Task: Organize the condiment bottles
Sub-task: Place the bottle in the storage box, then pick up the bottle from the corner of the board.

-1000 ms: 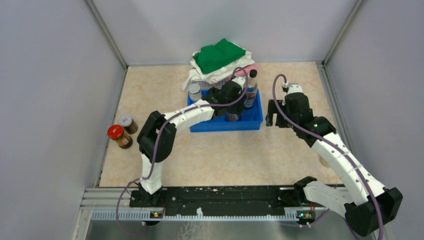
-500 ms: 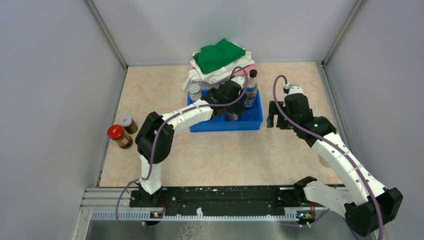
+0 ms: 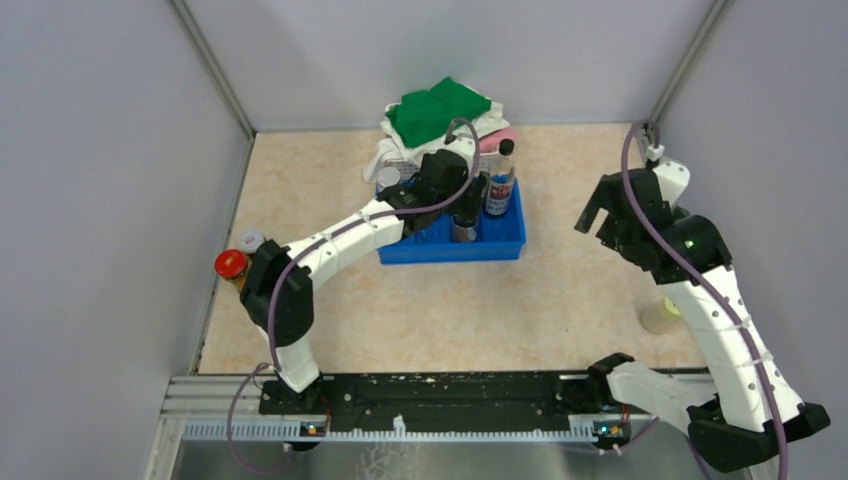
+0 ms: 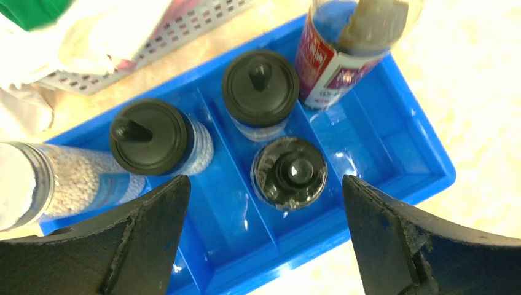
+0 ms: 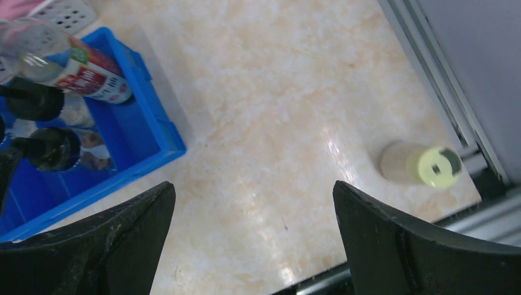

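Note:
A blue tray [image 3: 450,255] holds several condiment bottles. In the left wrist view I see two black-capped bottles [image 4: 150,136] [image 4: 260,88], a dark jar [image 4: 289,172], a tall bottle with a blue-red label [image 4: 332,61] and a grain-filled bottle [image 4: 61,181]. My left gripper [image 4: 264,184] hovers open and empty above the tray [image 4: 424,153], over the dark jar [image 3: 463,230]. My right gripper [image 3: 597,222] is open and empty, raised right of the tray. A cream-capped bottle [image 5: 421,165] stands on the table at the right [image 3: 660,315]. A red-capped jar [image 3: 232,266] and a silver-capped jar [image 3: 250,240] stand at the left wall.
A white basket piled with green and white cloths [image 3: 440,125] stands just behind the tray. Grey walls close in the table on the left, back and right. The left arm's elbow [image 3: 275,285] sits close to the two jars at the left wall.
My right arm has lifted and swung right, away from the tray's right side. My left gripper has shifted slightly left and back over the tray; its elbow has moved toward the left jars.

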Controlling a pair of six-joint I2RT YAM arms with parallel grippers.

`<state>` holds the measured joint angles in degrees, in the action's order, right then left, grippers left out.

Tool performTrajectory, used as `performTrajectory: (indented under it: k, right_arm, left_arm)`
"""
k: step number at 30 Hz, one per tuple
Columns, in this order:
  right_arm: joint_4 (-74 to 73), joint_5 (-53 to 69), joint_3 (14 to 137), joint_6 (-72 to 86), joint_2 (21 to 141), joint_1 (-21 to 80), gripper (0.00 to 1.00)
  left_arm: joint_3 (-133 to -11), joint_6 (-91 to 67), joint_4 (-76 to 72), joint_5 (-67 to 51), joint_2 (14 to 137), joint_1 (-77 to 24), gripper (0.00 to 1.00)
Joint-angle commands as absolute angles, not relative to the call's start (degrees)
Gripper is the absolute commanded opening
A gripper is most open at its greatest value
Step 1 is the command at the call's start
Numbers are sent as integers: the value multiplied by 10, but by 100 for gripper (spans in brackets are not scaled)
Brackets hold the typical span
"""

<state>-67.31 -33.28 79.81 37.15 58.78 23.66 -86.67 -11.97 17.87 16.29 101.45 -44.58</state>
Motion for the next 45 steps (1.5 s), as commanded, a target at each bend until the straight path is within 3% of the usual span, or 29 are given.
performTrajectory:
  k: [1,9,28,45]
  right_arm:
    - [-847,-378,774,566,572,228,99]
    - [-857,-304,598,750,567,114,99]
    - [-718,-335,523,577,624,-128,99]
    - [-668,-342,543,545,731,-211,98]
  left_arm:
    - [-826,-114,151,120,980,-439,99]
    - [-806,-121,144,70,973,-437,99]
    - [-795,-110,150,79,959,-438,99]
    - [-786,-105,149,91,968,-437,99]
